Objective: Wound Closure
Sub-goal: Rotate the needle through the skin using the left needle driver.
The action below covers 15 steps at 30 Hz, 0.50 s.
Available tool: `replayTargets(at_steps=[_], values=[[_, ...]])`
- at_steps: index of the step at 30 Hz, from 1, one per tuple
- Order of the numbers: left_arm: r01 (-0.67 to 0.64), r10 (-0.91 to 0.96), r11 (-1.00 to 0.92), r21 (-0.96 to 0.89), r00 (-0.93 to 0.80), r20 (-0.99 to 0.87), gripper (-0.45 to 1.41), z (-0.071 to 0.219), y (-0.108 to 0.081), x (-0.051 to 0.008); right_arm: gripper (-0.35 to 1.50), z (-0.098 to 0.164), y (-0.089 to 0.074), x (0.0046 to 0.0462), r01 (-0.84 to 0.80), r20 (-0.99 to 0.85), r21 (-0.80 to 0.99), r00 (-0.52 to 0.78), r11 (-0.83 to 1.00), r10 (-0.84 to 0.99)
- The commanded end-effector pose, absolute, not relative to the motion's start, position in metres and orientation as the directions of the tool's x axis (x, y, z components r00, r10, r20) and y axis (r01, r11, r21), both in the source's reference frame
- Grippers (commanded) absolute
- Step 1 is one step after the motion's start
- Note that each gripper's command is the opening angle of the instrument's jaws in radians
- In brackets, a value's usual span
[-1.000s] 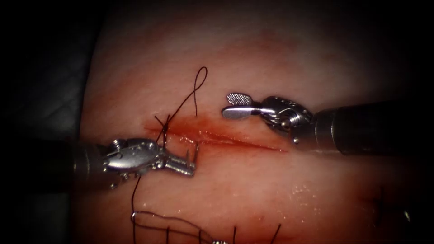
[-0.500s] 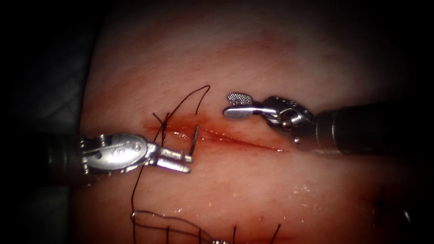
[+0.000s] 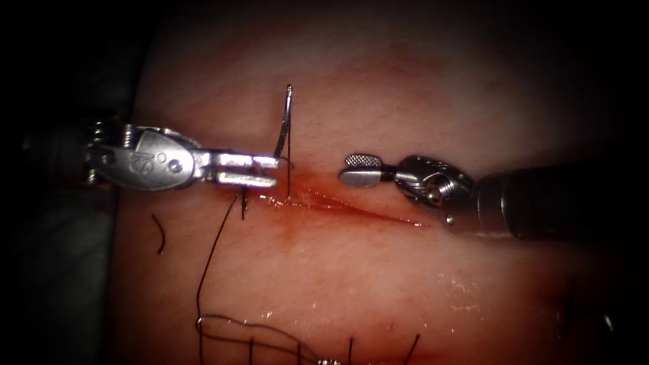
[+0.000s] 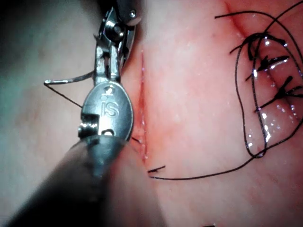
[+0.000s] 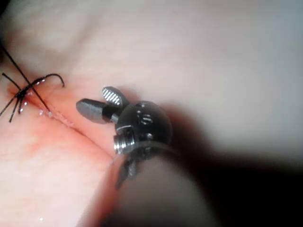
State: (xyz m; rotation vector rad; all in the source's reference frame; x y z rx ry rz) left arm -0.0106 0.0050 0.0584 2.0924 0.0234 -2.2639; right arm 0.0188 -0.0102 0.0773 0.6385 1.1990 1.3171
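My left tool (image 3: 274,170) reaches in from the left, its jaws shut on the curved needle (image 3: 282,125) near one end. The needle stands up free of the tissue (image 3: 378,284), above the left end of the cut (image 3: 351,211). From its upper end the thread (image 3: 289,162) runs straight down into the cut. In the left wrist view the needle (image 4: 68,81) sticks out sideways from the left tool (image 4: 105,71). My right tool (image 3: 346,169) hovers open over the cut's middle, holding nothing, and it stands open in its own view too (image 5: 97,101).
A tied knot (image 3: 242,197) with short ends sits at the cut's left end, also (image 5: 22,92). A long thread tail (image 3: 209,263) runs down to loops of thread (image 3: 250,334) near the lower edge. A loose thread piece (image 3: 160,236) lies left. Red fluid stains the cut.
My left tool has moved from below the cut up across it, lifting the needle clear of the tissue and drawing the thread straight behind it. The right tool has hardly moved.
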Motion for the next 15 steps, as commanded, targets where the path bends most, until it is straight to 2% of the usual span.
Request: replayTargets(at_steps=[1, 15], values=[[0.049, -0.051, -0.998, 0.047, -0.077, -0.996, -0.45, 0.0587, 0.0059, -0.0111, 0.12, 0.0779, -0.0104, 0.0194, -0.378, -0.292, 0.901, -0.165, 0.213, 0.942], [-0.001, -0.138, -0.99, 0.138, -0.085, -0.987, -0.45, 0.0582, 0.0068, -0.0119, 0.12, 0.0778, -0.0106, 0.0194, -0.383, -0.292, 0.899, -0.168, 0.211, 0.941]])
